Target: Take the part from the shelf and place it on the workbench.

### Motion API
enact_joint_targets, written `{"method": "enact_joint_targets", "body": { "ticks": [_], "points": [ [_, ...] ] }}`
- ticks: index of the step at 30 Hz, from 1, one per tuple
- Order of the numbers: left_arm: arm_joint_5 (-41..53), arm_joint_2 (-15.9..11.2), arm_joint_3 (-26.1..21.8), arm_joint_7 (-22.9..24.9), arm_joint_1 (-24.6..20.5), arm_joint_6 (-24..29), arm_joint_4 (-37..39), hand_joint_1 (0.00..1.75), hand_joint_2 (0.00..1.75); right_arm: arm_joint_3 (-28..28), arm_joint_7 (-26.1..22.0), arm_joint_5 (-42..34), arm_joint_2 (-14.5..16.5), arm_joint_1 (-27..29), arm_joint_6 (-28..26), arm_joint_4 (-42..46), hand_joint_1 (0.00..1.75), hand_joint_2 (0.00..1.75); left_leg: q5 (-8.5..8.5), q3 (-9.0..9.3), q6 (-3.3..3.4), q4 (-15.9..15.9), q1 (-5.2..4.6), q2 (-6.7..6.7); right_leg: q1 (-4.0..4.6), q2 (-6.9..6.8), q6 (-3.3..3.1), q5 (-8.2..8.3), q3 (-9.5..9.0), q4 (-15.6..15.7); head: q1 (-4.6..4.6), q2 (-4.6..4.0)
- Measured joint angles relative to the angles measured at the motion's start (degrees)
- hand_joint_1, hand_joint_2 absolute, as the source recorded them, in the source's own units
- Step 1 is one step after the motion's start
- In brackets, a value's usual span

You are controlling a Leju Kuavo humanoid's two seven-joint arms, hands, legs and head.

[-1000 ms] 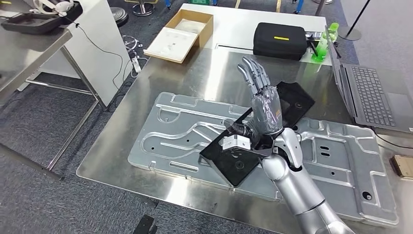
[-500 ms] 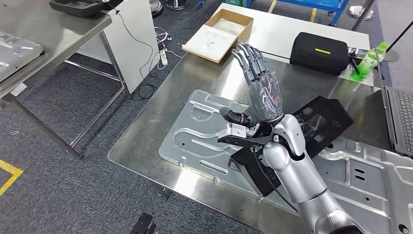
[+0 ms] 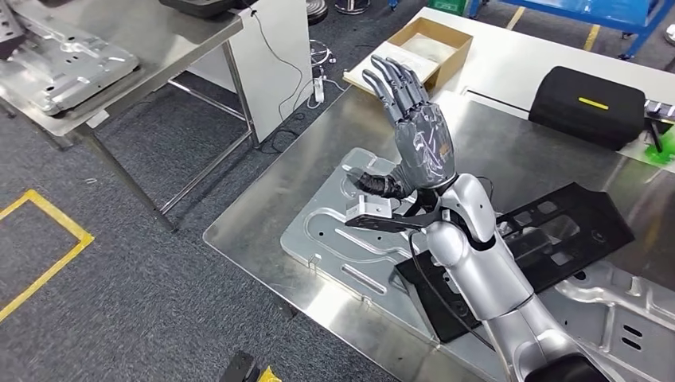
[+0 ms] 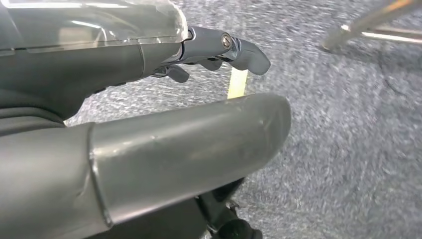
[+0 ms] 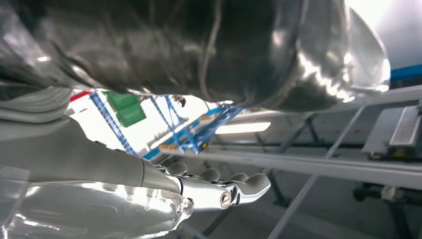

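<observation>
Head view: the right hand (image 3: 419,143) is raised above the workbench (image 3: 318,183), fingers straight, slightly spread and holding nothing. The black part (image 3: 557,231) lies on the workbench across a grey metal panel (image 3: 334,231), partly hidden by the arm. Left wrist view: the left hand (image 4: 149,124) hangs over blurred carpet (image 4: 348,124), fingers half hidden, grip unclear.
</observation>
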State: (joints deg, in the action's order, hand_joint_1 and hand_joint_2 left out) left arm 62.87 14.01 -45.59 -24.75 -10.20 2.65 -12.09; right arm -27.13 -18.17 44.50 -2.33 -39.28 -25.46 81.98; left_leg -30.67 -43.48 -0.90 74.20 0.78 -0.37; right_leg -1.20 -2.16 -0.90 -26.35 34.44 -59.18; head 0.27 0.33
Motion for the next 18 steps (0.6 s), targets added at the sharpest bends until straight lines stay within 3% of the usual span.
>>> {"method": "enact_joint_targets", "body": {
  "ticks": [2, 4, 6, 8, 10, 12, 14, 15, 16, 18],
  "points": [
    [0.0, 0.0, 0.0, 0.0, 0.1, 0.1, 0.0, 0.00, 0.00, -0.3, 0.0, 0.0, 0.0, -0.2, 0.0, -0.1, 0.00, 0.00, 3.62, 2.87, 0.20, -5.7, -0.03, 0.82, 0.02, -1.42, 0.16, -0.32, -0.34, -0.1, -0.01, 0.00],
    [0.0, 0.0, 0.0, 0.0, 0.0, 0.1, 0.0, 0.00, 0.00, -0.7, 0.0, 0.0, 0.0, -0.5, 0.0, -0.1, 0.00, 0.00, 6.17, 6.63, 0.82, -12.8, -0.52, 2.96, 0.27, -2.55, 0.53, -0.69, -0.75, -0.1, 0.01, 0.00],
    [-0.1, 0.1, 0.0, 0.0, -0.1, 0.1, 0.0, 0.00, 0.00, -1.1, 0.0, 0.0, 0.1, -0.8, 0.0, -0.1, 0.00, 0.00, 6.33, 7.75, 1.55, -15.3, -1.04, 3.69, 0.60, -3.58, 0.98, -0.90, -1.08, 0.0, 0.03, 0.00],
    [-0.2, 0.1, 0.0, 0.0, 0.1, 0.1, 0.0, 0.00, 0.00, -1.6, 0.1, 0.0, 0.2, -0.9, 0.0, -0.2, 0.00, 0.00, 6.56, 7.80, 2.24, -15.7, -0.95, 2.39, 0.69, -4.43, 1.53, -1.18, -1.43, 0.2, 0.04, 0.00],
    [-0.2, 0.1, 0.0, 0.0, 0.2, 0.1, 0.0, 0.00, 0.00, -1.9, 0.1, 0.1, 0.2, -1.1, 0.0, -0.3, 0.00, 0.00, 6.89, 8.11, 2.97, -16.2, -0.62, 1.29, 0.53, -2.67, 2.05, -2.66, -1.02, -1.4, 0.07, 0.00],
    [-0.2, 0.2, 0.0, 0.1, 0.0, 0.0, 0.0, 0.00, 0.00, -2.2, 0.2, 0.1, 0.2, -1.1, -0.1, -0.4, 0.00, 0.00, 7.05, 8.23, 3.47, -16.5, -0.51, 0.18, 0.38, 0.48, 2.24, -5.93, 1.73, -7.4, 0.10, 0.00],
    [-0.1, 0.2, 0.0, 0.1, -0.1, 0.0, 0.0, 0.00, 0.00, -2.4, 0.3, 0.1, 0.1, -0.8, -0.1, -0.6, 0.00, 0.00, 7.03, 8.21, 3.64, -16.3, -0.58, -1.18, 0.38, 1.77, 2.21, -8.28, 5.38, -14.4, 0.10, 0.00],
    [-0.1, 0.2, 0.0, 0.1, 0.0, 0.0, 0.0, 0.00, 0.00, -2.5, 0.4, 0.1, 0.0, -0.7, -0.2, -0.7, 0.00, 0.00, 7.00, 8.21, 3.66, -16.2, -0.60, -1.98, 0.38, 1.95, 2.16, -7.91, 6.23, -15.6, 0.10, 0.00],
    [-0.1, 0.2, 0.0, 0.1, 0.0, 0.0, 0.0, 0.00, 0.00, -2.6, 0.4, 0.1, 0.0, -0.6, -0.2, -0.7, 0.00, 0.00, 6.95, 8.23, 3.63, -16.1, -0.61, -2.80, 0.37, 2.12, 2.05, -6.36, 5.97, -14.4, 0.10, 0.00],
    [0.0, 0.3, 0.0, 0.1, 0.1, 0.0, 0.0, 0.00, 0.00, -2.6, 0.5, 0.2, -0.1, -0.6, -0.3, -0.8, 0.00, 0.00, 6.75, 8.22, 3.42, -15.7, -0.59, -4.31, 0.26, 3.85, 1.67, -2.12, 3.16, -7.5, 0.09, 0.00]
  ]
}}
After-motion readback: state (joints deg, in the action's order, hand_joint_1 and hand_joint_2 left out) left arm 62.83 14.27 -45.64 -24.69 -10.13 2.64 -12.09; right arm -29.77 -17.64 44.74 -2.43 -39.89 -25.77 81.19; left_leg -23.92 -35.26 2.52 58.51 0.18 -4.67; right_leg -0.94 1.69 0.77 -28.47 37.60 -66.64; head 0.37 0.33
